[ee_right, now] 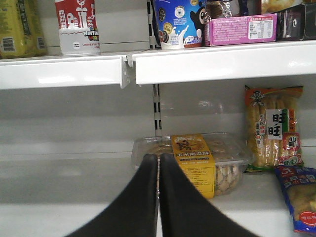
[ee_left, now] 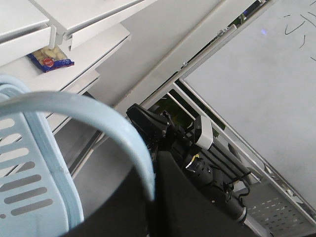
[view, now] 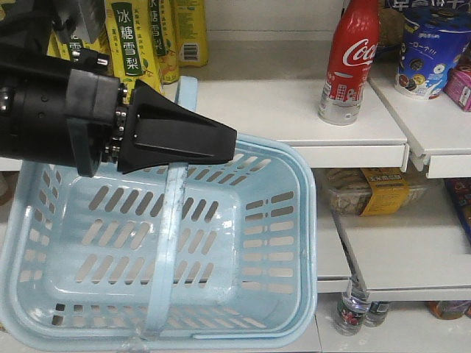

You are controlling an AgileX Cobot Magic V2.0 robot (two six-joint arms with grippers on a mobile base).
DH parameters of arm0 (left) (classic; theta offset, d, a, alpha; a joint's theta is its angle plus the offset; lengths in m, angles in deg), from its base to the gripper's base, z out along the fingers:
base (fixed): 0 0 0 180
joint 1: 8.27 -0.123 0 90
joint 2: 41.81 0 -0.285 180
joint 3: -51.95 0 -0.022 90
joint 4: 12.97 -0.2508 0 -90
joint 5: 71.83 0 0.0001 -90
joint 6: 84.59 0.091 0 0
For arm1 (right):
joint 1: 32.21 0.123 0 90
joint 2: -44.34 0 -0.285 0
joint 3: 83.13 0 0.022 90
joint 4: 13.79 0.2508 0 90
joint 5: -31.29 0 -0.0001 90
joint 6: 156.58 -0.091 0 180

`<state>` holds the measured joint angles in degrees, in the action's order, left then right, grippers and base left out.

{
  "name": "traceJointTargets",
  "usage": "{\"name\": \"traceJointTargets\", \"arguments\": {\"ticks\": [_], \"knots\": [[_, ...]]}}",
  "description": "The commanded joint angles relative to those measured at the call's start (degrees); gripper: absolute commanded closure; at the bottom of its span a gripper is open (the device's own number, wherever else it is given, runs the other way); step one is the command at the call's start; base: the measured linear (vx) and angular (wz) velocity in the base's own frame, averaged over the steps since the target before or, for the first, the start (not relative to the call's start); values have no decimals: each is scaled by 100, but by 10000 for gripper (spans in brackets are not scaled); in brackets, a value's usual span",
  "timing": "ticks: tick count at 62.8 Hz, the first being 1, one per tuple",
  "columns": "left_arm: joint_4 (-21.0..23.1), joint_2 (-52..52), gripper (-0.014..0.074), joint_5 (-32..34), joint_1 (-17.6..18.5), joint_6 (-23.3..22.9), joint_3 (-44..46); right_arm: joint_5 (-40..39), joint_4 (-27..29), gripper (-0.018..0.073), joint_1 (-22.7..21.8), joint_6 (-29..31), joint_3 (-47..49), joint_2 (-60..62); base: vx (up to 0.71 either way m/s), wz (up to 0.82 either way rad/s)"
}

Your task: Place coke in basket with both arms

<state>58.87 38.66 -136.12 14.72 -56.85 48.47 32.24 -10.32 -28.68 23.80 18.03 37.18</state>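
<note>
The coke [view: 352,51] stands upright on the white upper shelf at the right; its silver lower part also shows in the right wrist view [ee_right: 76,27], top left. The light blue basket [view: 294,169] hangs tilted in front of the shelves, empty. My left gripper [view: 221,143] is shut on the basket's strap handle [view: 168,243]; in the left wrist view the handle [ee_left: 98,113] runs down between the black fingers [ee_left: 187,197]. My right gripper [ee_right: 158,157] is shut and empty, low before the middle shelf, well below the coke.
Yellow drink cartons [view: 132,37] stand at the upper left, a blue cup [view: 430,48] right of the coke. A clear snack box with a yellow label [ee_right: 195,160] lies just beyond my right gripper. Snack bags [ee_right: 274,126] lie at the right.
</note>
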Motion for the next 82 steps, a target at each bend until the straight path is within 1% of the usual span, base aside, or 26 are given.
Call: {"name": "traceJointTargets", "arguments": {"ticks": [1,82], "knots": [[448,-169,603,192,40,127,139,-417,-47,561,-8,17,-40,71,1,0],[448,-169,603,192,40,127,139,-423,-47,561,-8,17,-40,71,1,1]]}}
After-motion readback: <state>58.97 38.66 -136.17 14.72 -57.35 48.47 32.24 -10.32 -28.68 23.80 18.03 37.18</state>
